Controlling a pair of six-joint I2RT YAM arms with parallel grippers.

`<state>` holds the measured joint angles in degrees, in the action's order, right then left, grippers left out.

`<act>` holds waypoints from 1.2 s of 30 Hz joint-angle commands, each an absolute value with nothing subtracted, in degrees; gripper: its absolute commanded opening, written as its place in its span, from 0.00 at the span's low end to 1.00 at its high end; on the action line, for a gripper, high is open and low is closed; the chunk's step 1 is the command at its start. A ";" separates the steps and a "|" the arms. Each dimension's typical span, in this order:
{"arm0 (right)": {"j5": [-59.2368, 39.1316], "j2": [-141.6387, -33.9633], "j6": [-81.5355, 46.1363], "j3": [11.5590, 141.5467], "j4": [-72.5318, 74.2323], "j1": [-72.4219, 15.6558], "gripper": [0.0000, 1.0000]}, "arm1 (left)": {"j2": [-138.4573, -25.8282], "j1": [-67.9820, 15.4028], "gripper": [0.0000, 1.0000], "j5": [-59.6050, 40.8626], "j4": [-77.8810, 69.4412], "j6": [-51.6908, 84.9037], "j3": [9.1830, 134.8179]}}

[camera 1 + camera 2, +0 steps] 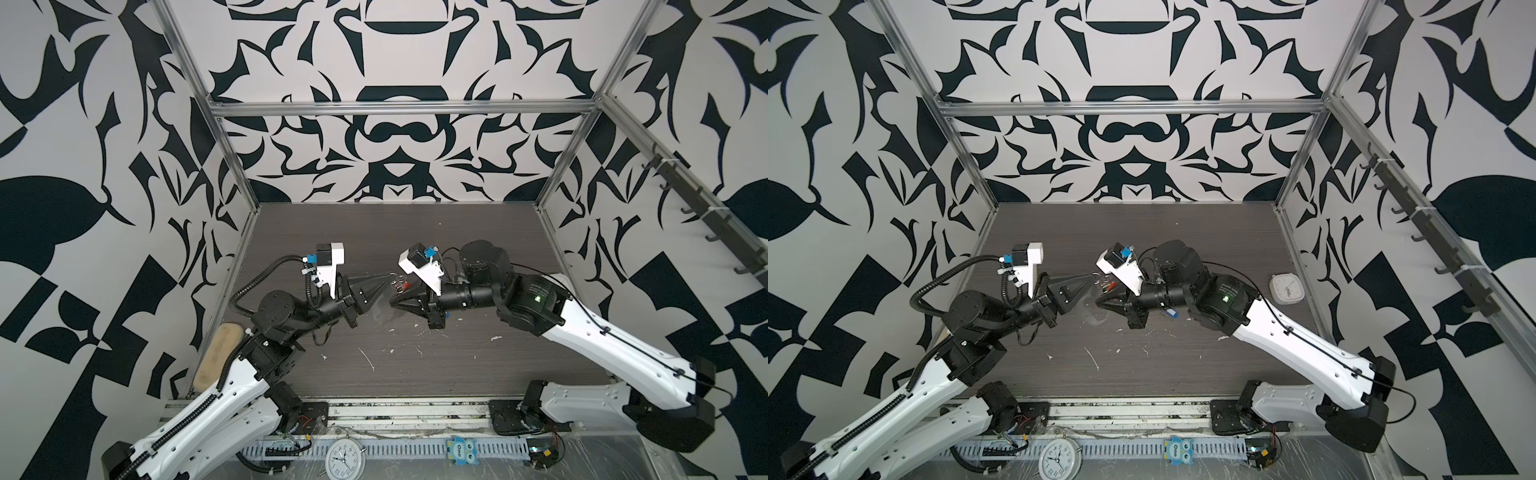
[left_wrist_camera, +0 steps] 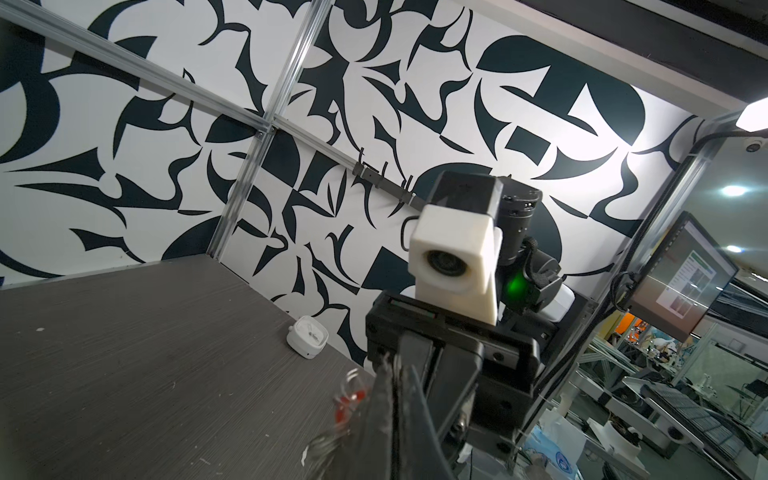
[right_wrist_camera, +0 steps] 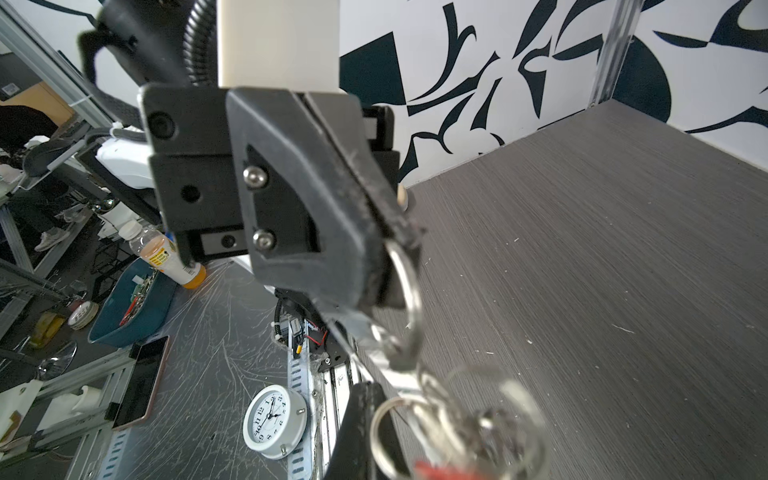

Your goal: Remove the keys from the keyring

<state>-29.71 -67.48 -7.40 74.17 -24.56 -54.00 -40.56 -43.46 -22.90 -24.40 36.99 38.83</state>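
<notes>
Above the middle of the table hangs the keyring point(image 1: 398, 284) point(image 3: 457, 409), a bunch of linked silvery rings. A red key tag point(image 1: 409, 286) point(image 2: 349, 401) is still on it. My left gripper point(image 1: 388, 277) point(image 1: 1090, 277) comes in from the left, shut on the bunch's top ring point(image 3: 409, 291). My right gripper point(image 1: 392, 303) point(image 1: 1099, 302) points at it from the right, slightly lower, also shut, with a lower ring point(image 3: 380, 432) at its tip. A blue key tag point(image 1: 1169, 313) lies on the table under the right wrist.
A white square clock point(image 1: 1286, 289) stands near the right wall. White scuff marks point(image 1: 365, 359) dot the dark table. Along the front rail sit a round clock point(image 1: 345, 459) and a blue owl figure point(image 1: 460, 451). A tan pad point(image 1: 218, 357) leans at the left edge.
</notes>
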 commanded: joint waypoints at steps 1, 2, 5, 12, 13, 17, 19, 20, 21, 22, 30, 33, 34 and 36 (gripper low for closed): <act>-28.31 -64.33 -6.67 75.90 -25.78 -54.07 0.11 | -38.90 -43.42 0.00 -24.49 -19.84 33.99 42.30; -28.22 -63.89 -6.35 76.23 -26.55 -54.12 0.16 | -38.48 -43.41 0.00 -24.60 -19.00 33.40 42.51; -28.14 -62.04 -5.50 76.81 -28.55 -54.06 0.25 | -37.66 -43.42 0.00 -24.78 -15.02 31.42 43.72; -27.59 -58.62 -5.90 76.97 -28.01 -54.08 0.30 | -37.75 -43.42 0.00 -25.05 -12.42 29.51 44.56; -27.17 -58.58 -6.13 77.01 -28.29 -54.07 0.30 | -37.74 -43.42 0.00 -24.60 -11.67 29.15 44.56; -23.88 -57.73 -7.91 74.76 -28.14 -54.13 0.31 | -37.31 -43.42 0.00 -22.29 -9.23 28.24 44.47; -20.59 -56.52 -9.01 72.42 -27.26 -54.10 0.32 | -37.19 -43.42 0.00 -21.87 -8.15 27.87 44.14; -18.34 -55.77 -9.64 71.02 -26.77 -54.14 0.32 | -37.12 -43.42 0.00 -21.47 -7.76 27.80 43.89; -16.26 -55.04 -10.36 69.63 -25.99 -54.10 0.32 | -36.98 -43.37 0.00 -21.19 -7.60 27.80 43.41; -14.68 -54.40 -10.76 68.56 -25.39 -54.12 0.32 | -36.95 -43.42 0.00 -20.90 -7.28 27.70 43.10; -5.47 -50.04 -14.17 58.82 -22.29 -54.10 0.31 | -38.85 -43.37 0.00 -14.43 -3.82 30.30 34.60; -2.02 -49.58 -15.37 56.25 -22.59 -54.14 0.29 | -39.67 -43.42 0.00 -11.51 -4.33 32.27 30.22; -0.97 -49.42 -15.86 55.43 -22.46 -54.08 0.29 | -40.03 -43.42 0.00 -10.81 -4.58 32.91 28.92; 1.03 -48.89 -17.14 53.66 -22.04 -54.13 0.28 | -41.06 -43.42 0.00 -9.74 -5.92 34.42 26.07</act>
